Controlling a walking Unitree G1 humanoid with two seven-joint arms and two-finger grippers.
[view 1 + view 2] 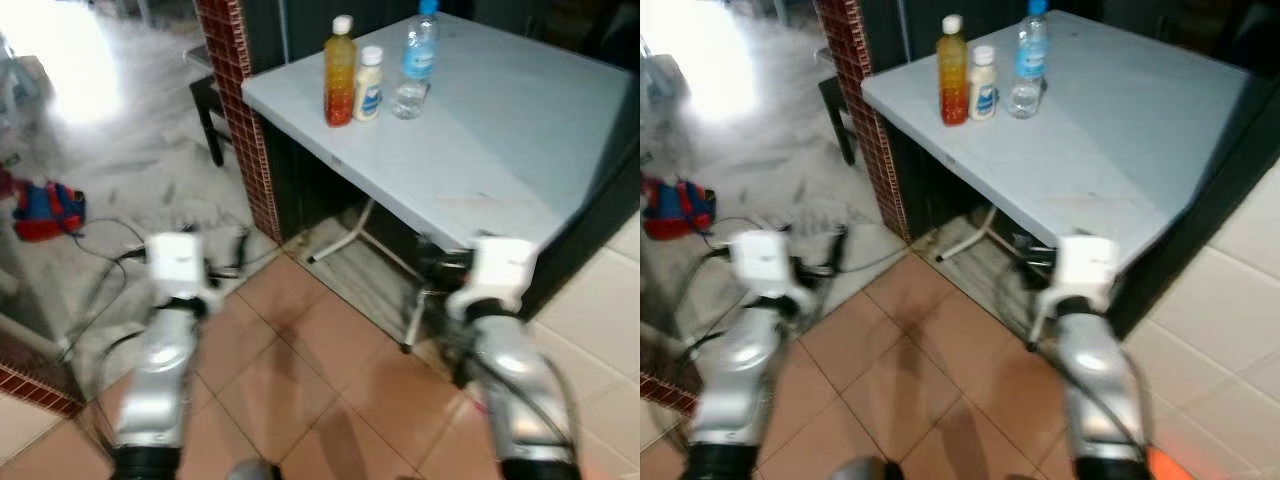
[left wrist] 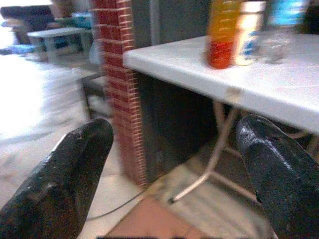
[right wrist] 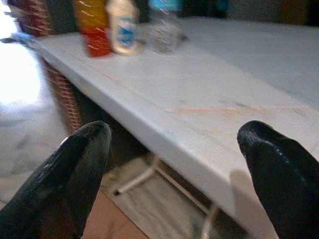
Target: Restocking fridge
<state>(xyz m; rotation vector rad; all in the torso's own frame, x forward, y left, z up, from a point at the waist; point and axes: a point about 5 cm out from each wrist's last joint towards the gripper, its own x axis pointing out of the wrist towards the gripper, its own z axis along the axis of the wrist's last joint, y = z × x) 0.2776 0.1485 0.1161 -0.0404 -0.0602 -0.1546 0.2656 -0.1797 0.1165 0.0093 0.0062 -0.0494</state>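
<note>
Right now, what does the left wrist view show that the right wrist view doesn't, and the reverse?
Left wrist view's own: the open left gripper, a low grey bench far back, and a dark stool beside the pillar.

Right wrist view's own: the open right gripper and a faint orange streak on the tabletop.

Shared: the white folding table, the red brick pillar at its corner, and, standing on the table, a tall orange juice bottle, a small white blue-labelled bottle and a clear water bottle.
</note>
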